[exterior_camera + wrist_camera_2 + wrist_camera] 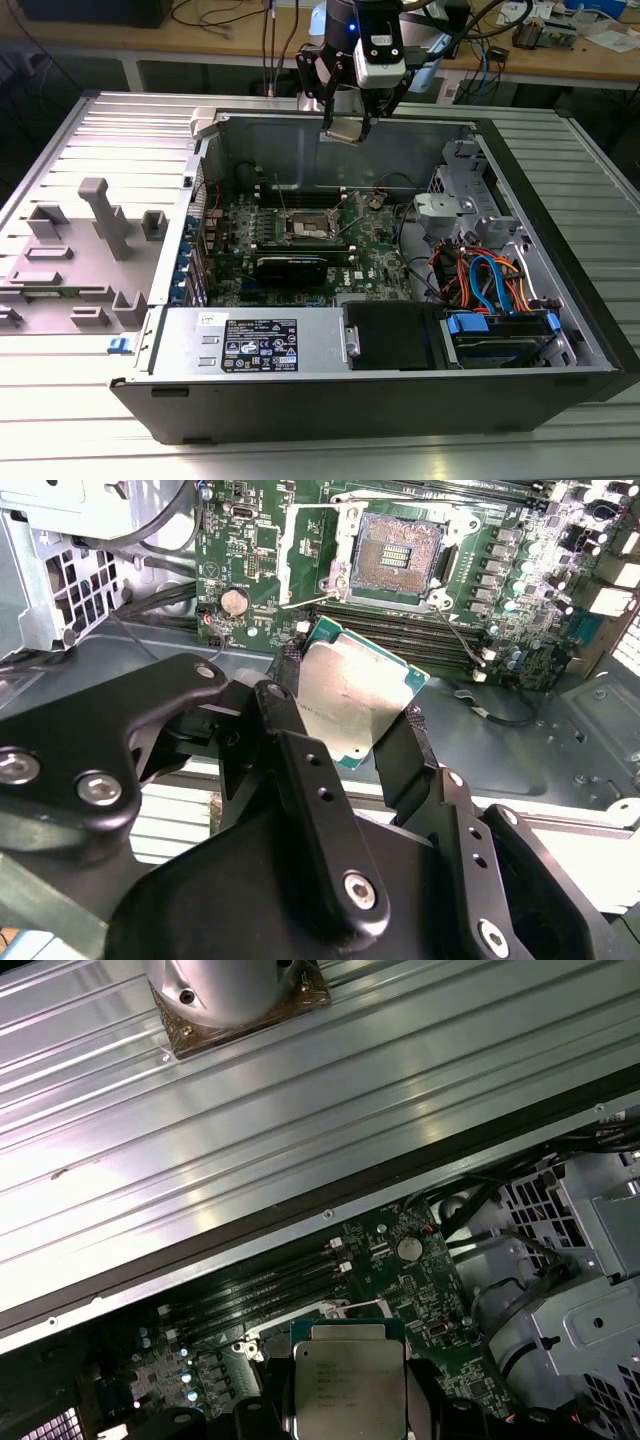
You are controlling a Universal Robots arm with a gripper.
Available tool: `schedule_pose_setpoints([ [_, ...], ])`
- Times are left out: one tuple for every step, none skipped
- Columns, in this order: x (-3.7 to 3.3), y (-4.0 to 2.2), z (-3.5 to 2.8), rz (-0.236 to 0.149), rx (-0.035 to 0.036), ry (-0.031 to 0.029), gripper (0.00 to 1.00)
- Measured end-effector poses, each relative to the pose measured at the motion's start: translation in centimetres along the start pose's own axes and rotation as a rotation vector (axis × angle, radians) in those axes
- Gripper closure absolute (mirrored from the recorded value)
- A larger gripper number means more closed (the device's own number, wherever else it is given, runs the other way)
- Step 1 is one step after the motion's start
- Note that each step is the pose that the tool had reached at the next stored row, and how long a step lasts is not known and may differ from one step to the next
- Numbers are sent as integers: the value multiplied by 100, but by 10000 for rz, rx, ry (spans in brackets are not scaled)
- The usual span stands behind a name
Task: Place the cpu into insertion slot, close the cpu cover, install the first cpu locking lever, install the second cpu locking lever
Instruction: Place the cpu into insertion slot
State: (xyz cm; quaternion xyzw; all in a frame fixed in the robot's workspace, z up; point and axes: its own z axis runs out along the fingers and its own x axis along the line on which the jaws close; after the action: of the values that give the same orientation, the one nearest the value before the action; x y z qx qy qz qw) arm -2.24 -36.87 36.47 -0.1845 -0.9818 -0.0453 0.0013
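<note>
Your gripper (345,126) closed on cpu (355,700), pinching two opposite edges, probably so underside is untouched; you hold it high above motherboard (245,555), socket (396,560) bare.

Matte black metal gripper (345,125). Between its fingers, flat square cpu (352,695): silver-grey top, faintly mottled, green rim. Beneath the gripper, green printed circuit board (255,560) with black slot rows. Its square insertion slot (395,560) is coppery-gold, finely dotted. Bundled cables (487,275), below the gripper toward the exterior view's right: orange, blue. Ribbed aluminium worktop (330,462): silver-grey, lengthwise stripes.
</note>
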Motion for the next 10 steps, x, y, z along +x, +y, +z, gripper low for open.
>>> schedule_pose_setpoints([
  [0,0,0,0,0,0,46],
  [0,0,0,0,0,0,46],
  [0,0,0,0,0,0,46],
  [0,0,0,1,0,-1,46],
  [0,0,0,1,0,0,46],
  [0,0,0,1,0,0,46],
  [0,0,0,1,0,0,46],
  [0,0,0,4,0,0,46],
  [0,0,0,17,0,-2,46],
  [0,0,0,44,0,-4,46],
])
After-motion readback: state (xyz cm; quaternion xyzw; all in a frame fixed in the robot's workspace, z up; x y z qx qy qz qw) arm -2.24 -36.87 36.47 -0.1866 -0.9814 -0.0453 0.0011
